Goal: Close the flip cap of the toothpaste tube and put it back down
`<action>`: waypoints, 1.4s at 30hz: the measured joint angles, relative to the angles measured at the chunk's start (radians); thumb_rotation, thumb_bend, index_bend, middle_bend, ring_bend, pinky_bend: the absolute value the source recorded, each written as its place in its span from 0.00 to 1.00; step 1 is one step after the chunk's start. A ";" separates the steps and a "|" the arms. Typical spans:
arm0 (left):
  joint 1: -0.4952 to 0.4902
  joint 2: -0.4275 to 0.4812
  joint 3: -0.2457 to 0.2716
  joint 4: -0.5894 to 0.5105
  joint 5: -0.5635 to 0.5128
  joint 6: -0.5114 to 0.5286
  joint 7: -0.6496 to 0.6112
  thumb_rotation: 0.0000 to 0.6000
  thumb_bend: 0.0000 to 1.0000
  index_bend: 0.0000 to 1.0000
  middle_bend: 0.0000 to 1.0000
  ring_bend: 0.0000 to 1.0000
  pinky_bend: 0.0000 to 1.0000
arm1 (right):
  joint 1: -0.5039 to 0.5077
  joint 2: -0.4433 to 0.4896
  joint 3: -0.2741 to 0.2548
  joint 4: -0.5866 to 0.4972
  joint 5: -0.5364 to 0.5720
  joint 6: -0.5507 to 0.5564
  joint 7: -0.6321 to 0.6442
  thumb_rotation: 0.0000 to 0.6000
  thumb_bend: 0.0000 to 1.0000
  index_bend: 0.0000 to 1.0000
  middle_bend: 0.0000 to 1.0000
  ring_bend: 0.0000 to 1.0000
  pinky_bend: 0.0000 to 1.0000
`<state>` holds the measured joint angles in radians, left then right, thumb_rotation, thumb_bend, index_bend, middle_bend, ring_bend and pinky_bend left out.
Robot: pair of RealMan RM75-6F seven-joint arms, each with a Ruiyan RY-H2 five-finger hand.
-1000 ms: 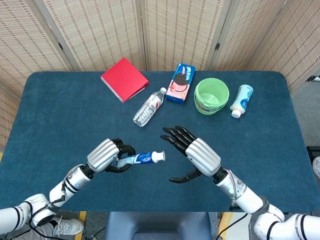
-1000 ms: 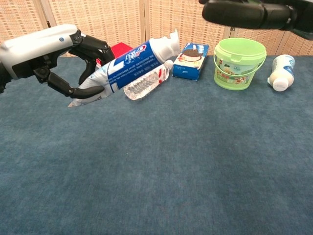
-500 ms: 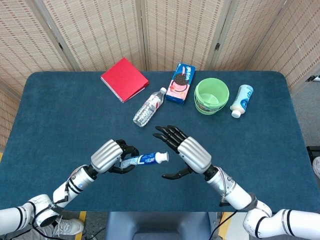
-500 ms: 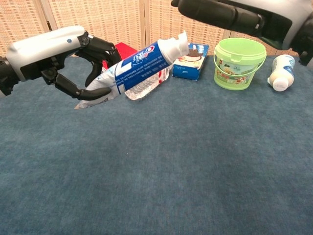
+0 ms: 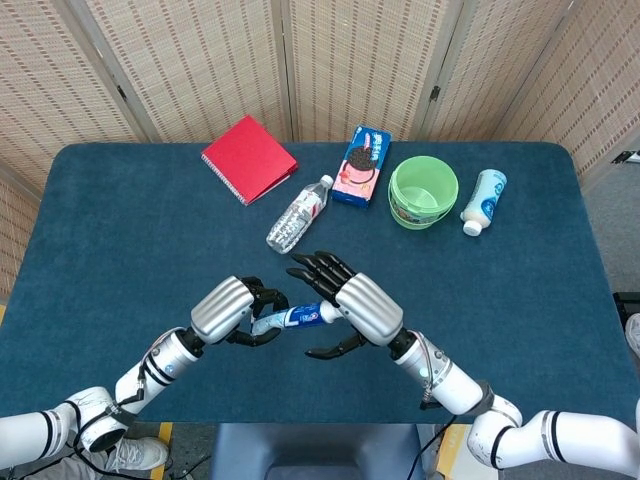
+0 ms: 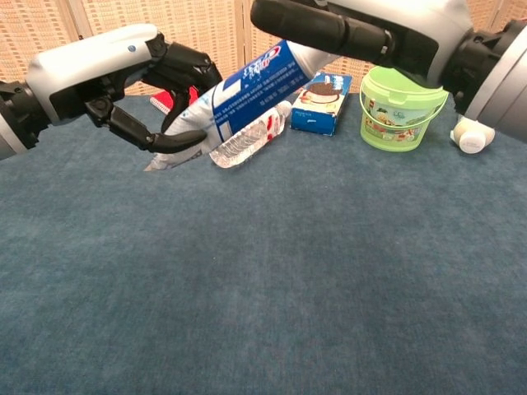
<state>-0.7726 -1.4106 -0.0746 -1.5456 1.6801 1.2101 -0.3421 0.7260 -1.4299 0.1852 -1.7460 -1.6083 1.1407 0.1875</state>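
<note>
My left hand (image 5: 232, 308) grips the blue and white toothpaste tube (image 5: 291, 318) by its flat tail and holds it above the table, cap end toward the right. In the chest view the tube (image 6: 240, 89) slants up to the right from the left hand (image 6: 105, 67). The right hand (image 5: 356, 304) has its fingers spread, and its palm is at the tube's cap end. The cap is hidden behind the right hand (image 6: 362, 29) in the chest view and shows only small in the head view, so I cannot tell how the cap stands.
At the back of the blue table (image 5: 120, 230) lie a red notebook (image 5: 249, 158), a clear water bottle (image 5: 298, 214), a cookie box (image 5: 361, 165), a green bucket (image 5: 423, 192) and a white bottle (image 5: 484, 200). The water bottle (image 6: 243, 140) lies just behind the tube.
The right hand has moved left toward the tube until it covers the cap end in the chest view. The left hand has carried the tube slightly right and up.
</note>
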 measured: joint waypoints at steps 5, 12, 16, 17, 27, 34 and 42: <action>-0.006 -0.002 -0.006 -0.006 -0.006 -0.009 0.000 1.00 0.56 0.71 0.77 0.69 0.51 | 0.013 -0.016 0.004 0.012 0.004 -0.005 -0.012 0.17 0.00 0.00 0.00 0.00 0.00; -0.010 0.007 -0.010 -0.009 -0.018 -0.025 0.019 1.00 0.56 0.71 0.76 0.69 0.52 | 0.022 -0.015 -0.001 0.012 0.015 -0.021 -0.044 0.18 0.00 0.00 0.00 0.00 0.00; -0.007 0.009 -0.010 -0.009 -0.024 -0.025 0.013 1.00 0.56 0.71 0.76 0.69 0.52 | 0.025 -0.018 -0.005 0.021 0.019 -0.024 -0.052 0.18 0.00 0.00 0.00 0.00 0.00; -0.007 0.009 -0.010 -0.009 -0.024 -0.026 0.012 1.00 0.56 0.70 0.76 0.69 0.52 | 0.026 -0.019 -0.005 0.022 0.019 -0.023 -0.053 0.18 0.00 0.00 0.00 0.00 0.00; -0.010 0.010 -0.013 -0.013 -0.025 -0.029 0.003 1.00 0.56 0.70 0.76 0.69 0.52 | 0.032 -0.046 -0.005 0.045 0.014 -0.009 -0.063 0.17 0.00 0.00 0.00 0.00 0.00; -0.008 0.012 -0.010 -0.015 -0.023 -0.028 0.001 1.00 0.56 0.70 0.76 0.69 0.52 | 0.035 -0.067 -0.010 0.061 0.003 0.006 -0.059 0.17 0.00 0.00 0.00 0.00 0.00; 0.001 0.012 0.008 0.018 -0.017 -0.029 0.017 1.00 0.56 0.70 0.76 0.68 0.51 | 0.015 -0.034 -0.024 0.046 -0.014 0.037 -0.050 0.17 0.00 0.00 0.00 0.00 0.00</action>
<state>-0.7718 -1.3989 -0.0671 -1.5277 1.6634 1.1811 -0.3249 0.7414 -1.4636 0.1614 -1.6997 -1.6226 1.1774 0.1371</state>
